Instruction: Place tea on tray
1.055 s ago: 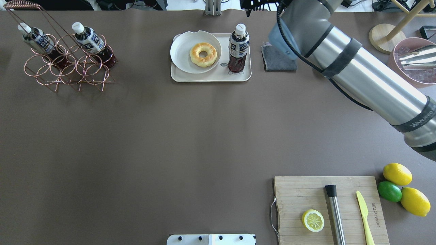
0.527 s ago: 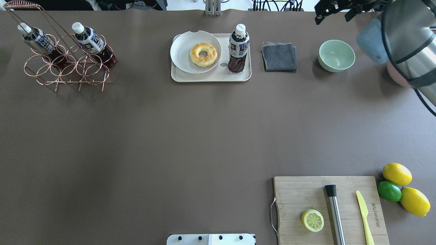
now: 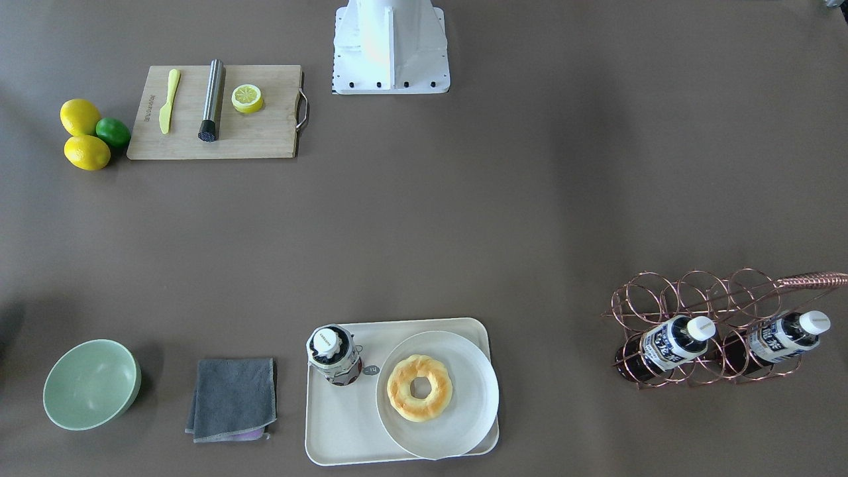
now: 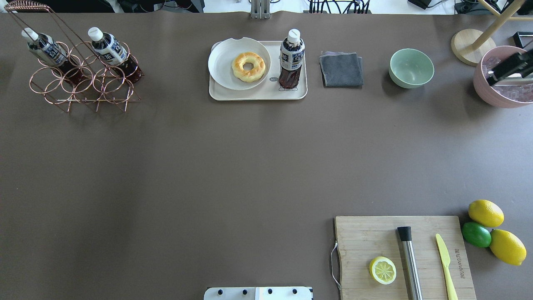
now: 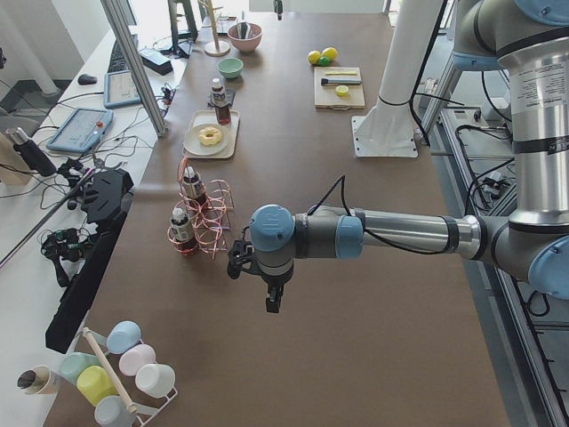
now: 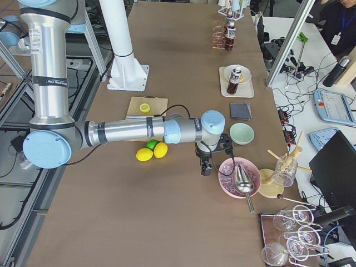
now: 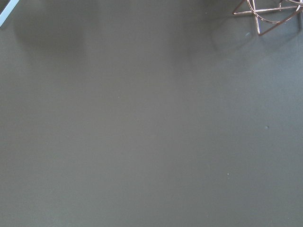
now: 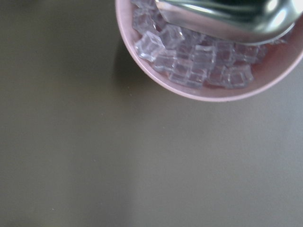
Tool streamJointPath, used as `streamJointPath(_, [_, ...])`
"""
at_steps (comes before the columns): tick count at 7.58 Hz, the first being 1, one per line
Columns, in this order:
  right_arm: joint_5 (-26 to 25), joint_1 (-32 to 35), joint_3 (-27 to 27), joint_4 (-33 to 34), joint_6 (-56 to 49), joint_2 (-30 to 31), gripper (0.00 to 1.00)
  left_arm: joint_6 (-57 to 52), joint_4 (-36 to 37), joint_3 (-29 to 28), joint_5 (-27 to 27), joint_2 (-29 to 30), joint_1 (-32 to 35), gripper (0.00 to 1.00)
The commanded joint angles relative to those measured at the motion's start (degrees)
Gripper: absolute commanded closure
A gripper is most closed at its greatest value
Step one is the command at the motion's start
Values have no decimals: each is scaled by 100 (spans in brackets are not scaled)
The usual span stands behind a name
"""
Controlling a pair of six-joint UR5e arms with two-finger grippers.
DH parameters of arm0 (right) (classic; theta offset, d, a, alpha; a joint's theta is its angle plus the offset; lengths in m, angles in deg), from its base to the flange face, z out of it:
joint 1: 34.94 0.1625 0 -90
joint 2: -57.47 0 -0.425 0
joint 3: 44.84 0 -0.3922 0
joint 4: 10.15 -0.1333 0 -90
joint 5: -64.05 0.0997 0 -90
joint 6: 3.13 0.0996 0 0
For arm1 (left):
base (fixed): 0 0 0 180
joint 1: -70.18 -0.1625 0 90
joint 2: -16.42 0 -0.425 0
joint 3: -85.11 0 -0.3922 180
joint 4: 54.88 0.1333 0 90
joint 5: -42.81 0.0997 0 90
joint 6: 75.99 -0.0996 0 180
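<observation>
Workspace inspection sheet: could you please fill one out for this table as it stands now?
Surface: brown table, no spills seen.
Job's things: tea stands upright on tray, beside the plate with doughnut; nothing grips it.
Clutter: two bottles in wire rack, grey cloth, green bowl, pink bowl of ice, cutting board, lemons, lime.
Grippers: left gripper over bare table near the rack; right gripper by the pink bowl; jaws' state cannot be told.
Cables: black cable loops along each forearm.
Surroundings: side bench with tablets; a person at its far end.

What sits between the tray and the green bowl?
A folded grey cloth, touching neither the tray nor the green bowl; the overhead view shows it.
</observation>
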Motion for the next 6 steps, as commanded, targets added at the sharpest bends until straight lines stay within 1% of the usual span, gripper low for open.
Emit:
streamJointPath(1, [-44, 379, 151, -21, -175, 562, 0, 7, -9, -337, -25, -81, 4, 1])
streamJointPath(3, [-454, 468, 160, -13, -175, 704, 0, 51, 25, -383, -7, -72, 4, 1])
streamJointPath(6, [-404, 469, 160, -13, -148, 722, 0, 24, -1, -497, 19, -221, 4, 1])
